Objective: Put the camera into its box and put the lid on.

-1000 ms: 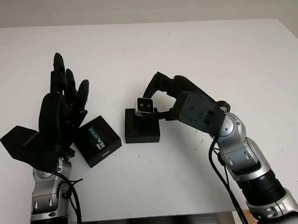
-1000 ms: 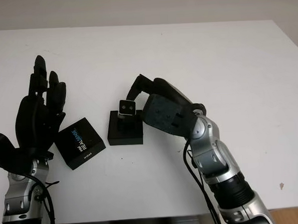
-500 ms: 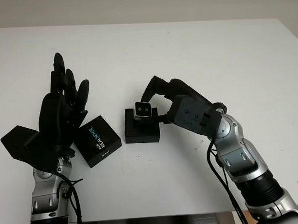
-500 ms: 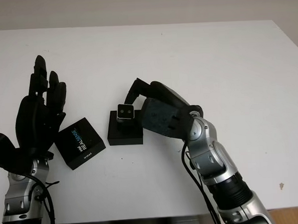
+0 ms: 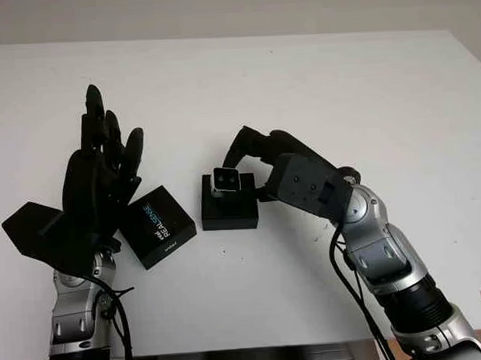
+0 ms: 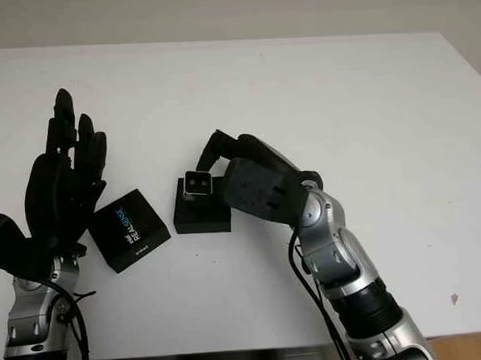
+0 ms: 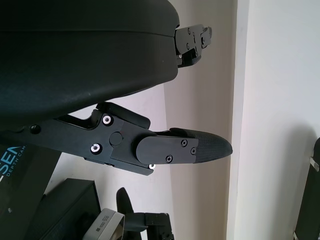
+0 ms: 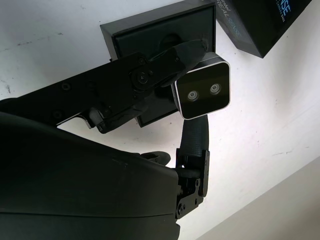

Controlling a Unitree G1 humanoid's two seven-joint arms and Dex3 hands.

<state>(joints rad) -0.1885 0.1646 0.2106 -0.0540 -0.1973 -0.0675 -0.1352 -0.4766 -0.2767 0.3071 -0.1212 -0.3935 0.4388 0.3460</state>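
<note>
My right hand (image 5: 247, 159) is shut on the small silver camera (image 5: 225, 181), holding it just over the open black box (image 5: 229, 216) in the middle of the table. In the right wrist view the camera (image 8: 202, 92) shows two lenses and hangs above the box (image 8: 150, 65), pinched between black fingers (image 8: 150, 75). The black lid (image 5: 156, 225) with blue REALSENSE lettering lies on the table left of the box. My left hand (image 5: 103, 167) is open, raised upright beside and above the lid.
The white table (image 5: 316, 87) stretches wide behind and to the right of the box. Its front edge (image 5: 249, 347) runs close to my arms. A wall rises behind the table.
My right hand has carried the camera a little left and down, closer over the box. The left hand and the lid have stayed put.
</note>
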